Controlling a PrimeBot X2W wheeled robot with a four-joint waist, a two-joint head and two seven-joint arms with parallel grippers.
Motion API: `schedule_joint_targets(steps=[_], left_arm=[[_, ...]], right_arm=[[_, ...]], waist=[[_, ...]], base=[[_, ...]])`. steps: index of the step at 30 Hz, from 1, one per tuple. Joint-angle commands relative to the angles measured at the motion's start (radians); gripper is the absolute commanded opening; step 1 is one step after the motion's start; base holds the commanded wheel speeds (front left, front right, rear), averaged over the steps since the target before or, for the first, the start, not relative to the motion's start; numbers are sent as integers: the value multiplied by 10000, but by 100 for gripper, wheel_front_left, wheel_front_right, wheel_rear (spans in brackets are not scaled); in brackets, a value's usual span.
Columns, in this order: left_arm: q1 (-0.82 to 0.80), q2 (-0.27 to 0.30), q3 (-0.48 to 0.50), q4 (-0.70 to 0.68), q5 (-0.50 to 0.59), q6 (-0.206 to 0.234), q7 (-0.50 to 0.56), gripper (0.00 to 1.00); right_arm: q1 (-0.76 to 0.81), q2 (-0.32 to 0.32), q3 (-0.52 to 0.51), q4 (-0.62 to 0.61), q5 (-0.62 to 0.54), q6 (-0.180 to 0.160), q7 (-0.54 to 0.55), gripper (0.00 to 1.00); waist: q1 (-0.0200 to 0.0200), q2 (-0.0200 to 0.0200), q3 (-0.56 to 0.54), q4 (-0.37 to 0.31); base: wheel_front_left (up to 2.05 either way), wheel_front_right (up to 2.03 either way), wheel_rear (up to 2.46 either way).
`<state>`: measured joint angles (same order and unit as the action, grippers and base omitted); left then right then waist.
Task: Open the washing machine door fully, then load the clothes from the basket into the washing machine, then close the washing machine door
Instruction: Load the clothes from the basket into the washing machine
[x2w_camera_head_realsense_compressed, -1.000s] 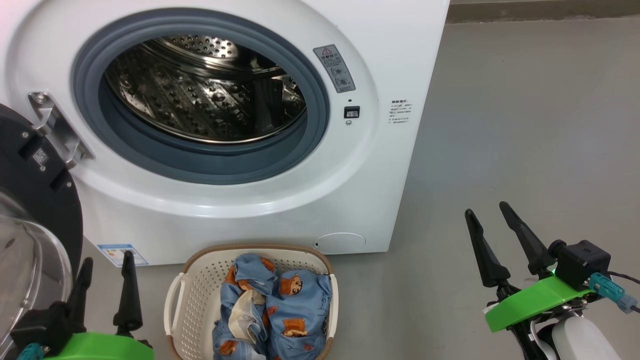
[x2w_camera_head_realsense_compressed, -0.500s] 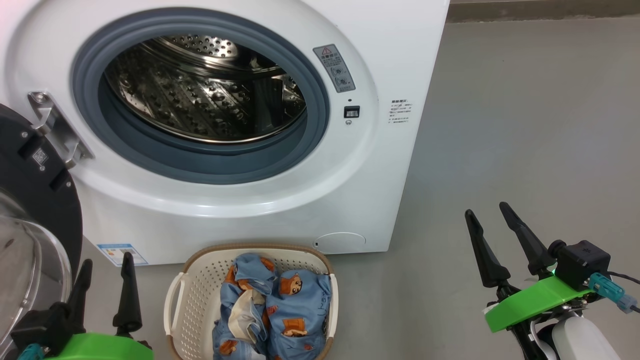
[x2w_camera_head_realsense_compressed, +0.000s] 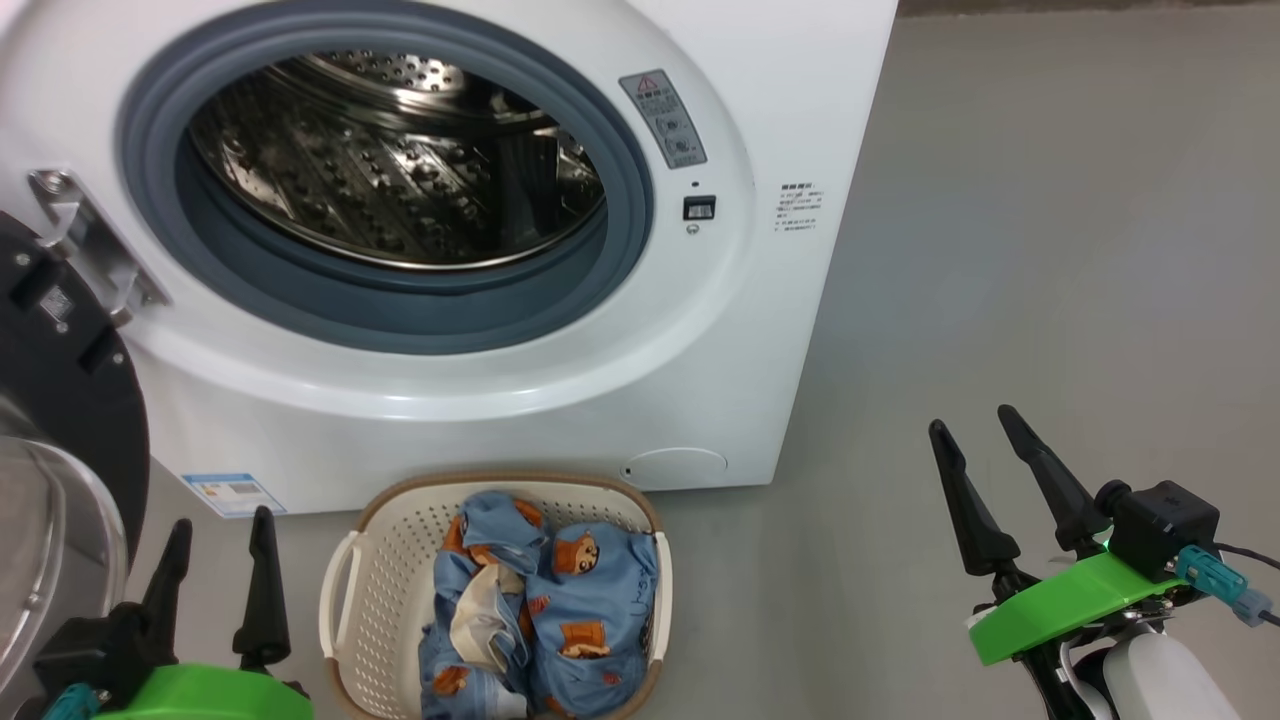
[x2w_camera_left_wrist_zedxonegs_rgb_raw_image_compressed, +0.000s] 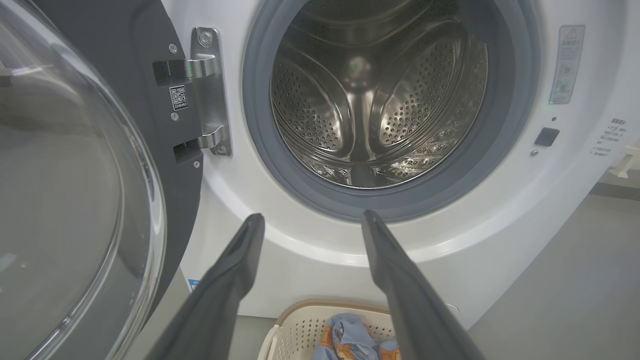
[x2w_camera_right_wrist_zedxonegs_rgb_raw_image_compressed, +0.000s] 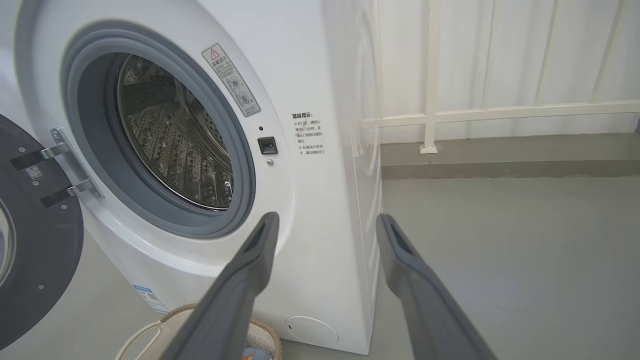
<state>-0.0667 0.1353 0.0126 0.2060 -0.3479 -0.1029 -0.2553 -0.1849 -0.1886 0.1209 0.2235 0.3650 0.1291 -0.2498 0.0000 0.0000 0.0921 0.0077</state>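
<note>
Head view looks down on the washing machine (x2w_camera_head_realsense_compressed: 500, 400), a big white front-loader standing on a grey floor (x2w_camera_head_realsense_compressed: 1050, 250). Its mouth is uncovered, with a grey rubber ring (x2w_camera_head_realsense_compressed: 400, 310) around the perforated steel drum (x2w_camera_head_realsense_compressed: 400, 170), and no laundry can be seen inside the drum. The washing machine door (x2w_camera_head_realsense_compressed: 70, 420) is swung out to the robot's left on a steel hinge (x2w_camera_head_realsense_compressed: 85, 255), its black inner face turned this way and its clear glass bowl (x2w_camera_head_realsense_compressed: 50, 540) bulging at the lower left edge. On the floor just in front of the machine, below the opening, sits the basket (x2w_camera_head_realsense_compressed: 385, 560), cream-white with a brown rim. The clothes (x2w_camera_head_realsense_compressed: 590, 600) lie bunched inside it, light blue with orange-brown bears and a cream patch. The left gripper (x2w_camera_head_realsense_compressed: 222, 520) hangs low between the door and the basket, fingers spread wide and holding nothing. The right gripper (x2w_camera_head_realsense_compressed: 971, 418) hovers over bare floor well to the right of the machine, jaws likewise wide apart and empty. A small blue label (x2w_camera_head_realsense_compressed: 225, 493) sits at the machine's lower left corner, and a grey warning sticker (x2w_camera_head_realsense_compressed: 663, 118) beside the ring.
</note>
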Motion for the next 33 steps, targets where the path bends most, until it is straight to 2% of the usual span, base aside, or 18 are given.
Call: schedule_joint_targets(steps=[1, 12, 20, 25, 33], left_arm=[[-455, 257, 313, -85, 130, -7, -58, 100], [-919, 298, 211, 308, 66, 17, -33, 100], [-1483, 532, 158, 677, -78, -39, 55, 100], [-1840, 645, -96, 972, -157, -122, 134, 100], [-2816, 1068, -1059, 2214, -530, -258, 587, 100]], right_arm=[[-209, -39, 241, -202, -59, 16, -120, 100], [-500, 114, 159, -245, -132, 16, -120, 100], [-874, 410, 81, -320, -208, 16, -120, 100], [-1061, 556, 21, -358, -251, 16, -120, 100], [-1545, 812, -15, -429, -308, 16, -120, 100]], waist=[[0, 0, 184, -57], [0, 0, 1214, -346], [0, 0, 2211, -656], [0, 0, 2693, -802], [0, 0, 3841, -1158]], base=[[0, 0, 0], [0, 0, 0], [0, 0, 0], [0, 0, 0], [0, 0, 0]])
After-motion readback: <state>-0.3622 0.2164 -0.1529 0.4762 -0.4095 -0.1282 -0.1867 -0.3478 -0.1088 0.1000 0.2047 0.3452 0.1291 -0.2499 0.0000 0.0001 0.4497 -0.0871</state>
